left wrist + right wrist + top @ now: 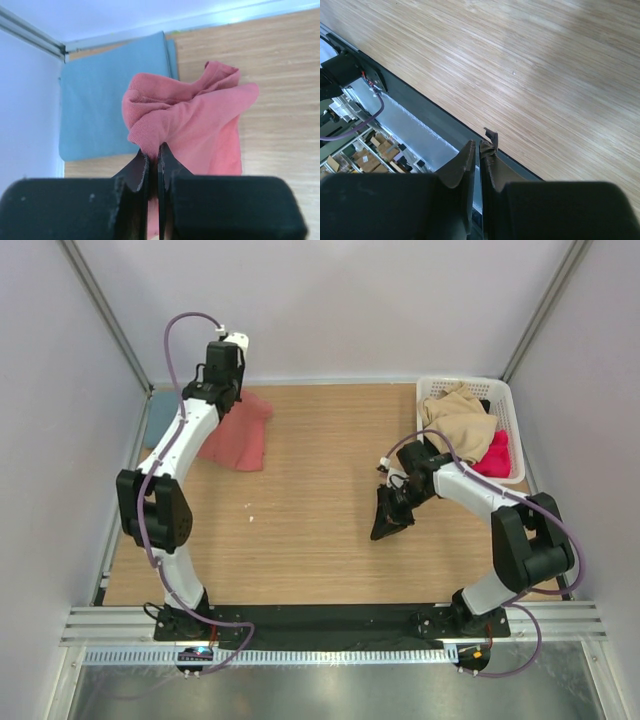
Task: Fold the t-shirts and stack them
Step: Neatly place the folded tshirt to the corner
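The salmon-red t-shirt (pixel 240 435) lies bunched at the table's far left, one part lifted. My left gripper (pixel 222 390) hangs over its back edge and is shut on a fold of it (pixel 185 115); the jaws (pixel 154 152) pinch the cloth. The teal-blue t-shirt (pixel 110 100) lies folded flat in the back left corner, just left of and partly under the red one; in the top view only a strip of it (pixel 160 420) shows beside my left arm. My right gripper (pixel 390 515) is shut and empty over bare wood right of centre (pixel 479 146).
A white basket (pixel 505 405) at the back right holds a beige cloth (pixel 460 420) and a pink cloth (pixel 495 455). Walls close in the left, back and right. A black strip and metal rail (pixel 330 625) run along the near edge.
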Motion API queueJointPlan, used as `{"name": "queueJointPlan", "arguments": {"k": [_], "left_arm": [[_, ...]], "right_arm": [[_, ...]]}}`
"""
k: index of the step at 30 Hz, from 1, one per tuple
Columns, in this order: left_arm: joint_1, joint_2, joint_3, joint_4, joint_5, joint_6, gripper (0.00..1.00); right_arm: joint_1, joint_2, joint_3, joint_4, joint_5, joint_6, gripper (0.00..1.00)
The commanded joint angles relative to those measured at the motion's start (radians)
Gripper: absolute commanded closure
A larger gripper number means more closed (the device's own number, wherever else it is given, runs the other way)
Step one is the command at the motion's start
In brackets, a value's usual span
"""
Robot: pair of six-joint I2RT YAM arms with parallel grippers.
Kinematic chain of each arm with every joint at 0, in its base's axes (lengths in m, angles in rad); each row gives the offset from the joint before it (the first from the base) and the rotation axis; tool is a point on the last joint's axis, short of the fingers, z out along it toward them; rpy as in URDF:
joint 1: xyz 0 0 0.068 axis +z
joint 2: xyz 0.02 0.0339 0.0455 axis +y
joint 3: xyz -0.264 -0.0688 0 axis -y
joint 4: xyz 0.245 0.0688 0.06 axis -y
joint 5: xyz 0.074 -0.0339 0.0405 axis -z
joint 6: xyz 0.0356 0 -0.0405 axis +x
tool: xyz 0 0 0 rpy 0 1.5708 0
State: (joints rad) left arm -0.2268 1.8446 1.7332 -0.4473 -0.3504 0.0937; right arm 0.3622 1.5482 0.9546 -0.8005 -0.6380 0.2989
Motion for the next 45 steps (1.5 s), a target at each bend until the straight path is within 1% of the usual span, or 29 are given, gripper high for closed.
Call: {"name": "queueJointPlan", "arguments": {"k": [1,4,8,16,22,28,36,45], "left_arm": [[0.012,0.042,0.145,0.035,-0.030,0.055,1.00],[0.021,0.079,0.233,0.010,-0.045,0.072,1.00],[0.033,0.107,0.301,-0.031,-0.065,0.097,1.00],[0.053,0.042,0.266,-0.034,-0.093,0.132,1.00],[0.096,0.016,0.258,-0.016,-0.090,0.132,1.00],[0.126,0.042,0.318,-0.021,-0.050,0.100,1.00],[0.138,0.076,0.362,-0.019,-0.050,0.106,1.00],[0.156,0.117,0.356,-0.024,-0.027,0.087,1.00]], "right_arm": [[-0.003,0.006,0.021,0.015,-0.032,0.013,0.85],[-0.002,0.021,0.018,0.021,-0.038,0.013,0.85],[-0.003,0.038,0.033,0.020,-0.043,0.017,0.85],[-0.003,0.069,0.110,0.006,-0.035,0.028,0.85],[-0.003,0.101,0.113,0.007,-0.045,0.017,0.85],[-0.002,0.105,0.110,0.000,-0.045,0.019,0.85],[-0.002,0.113,0.110,-0.005,-0.043,0.017,0.85],[-0.003,0.133,0.113,-0.003,-0.049,0.016,0.85]]}}
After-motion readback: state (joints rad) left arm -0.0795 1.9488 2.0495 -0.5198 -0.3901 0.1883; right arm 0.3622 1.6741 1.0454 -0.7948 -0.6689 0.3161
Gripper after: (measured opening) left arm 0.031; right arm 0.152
